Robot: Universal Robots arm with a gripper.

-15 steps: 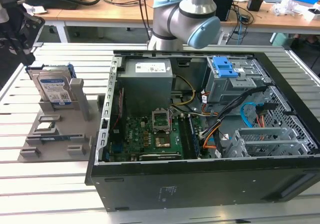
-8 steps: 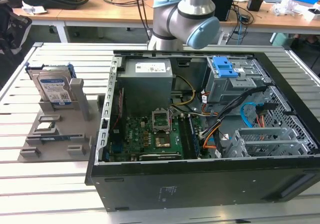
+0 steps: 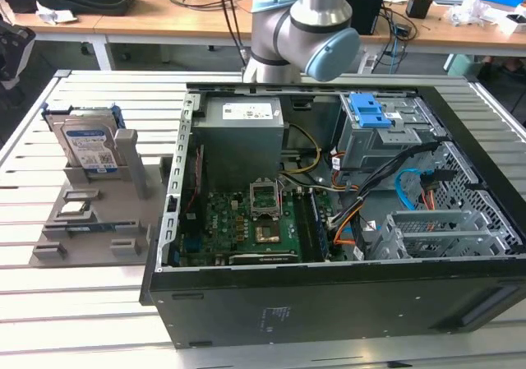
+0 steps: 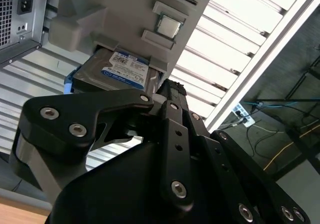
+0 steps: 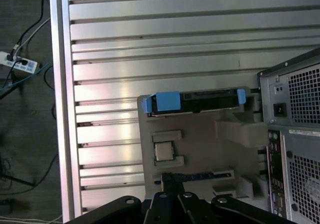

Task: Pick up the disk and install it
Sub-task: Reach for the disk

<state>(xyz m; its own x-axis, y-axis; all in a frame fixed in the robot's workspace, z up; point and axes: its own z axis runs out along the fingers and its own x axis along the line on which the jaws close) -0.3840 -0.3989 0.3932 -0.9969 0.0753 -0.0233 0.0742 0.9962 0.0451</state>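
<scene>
One disk (image 3: 86, 145), standing on edge in grey holder (image 3: 148, 196) just beside PC case (image 3: 329, 303), on exterior view's left of it. My gripper (image 5: 166, 179) looks clenched w/ nothing in it.

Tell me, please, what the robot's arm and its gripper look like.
The arm is made of round silver-grey metal segments, with pale blue plastic caps on its joints. The gripper is matte black, built from flat, angular link plates held together by silver hex-socket bolts.
</scene>
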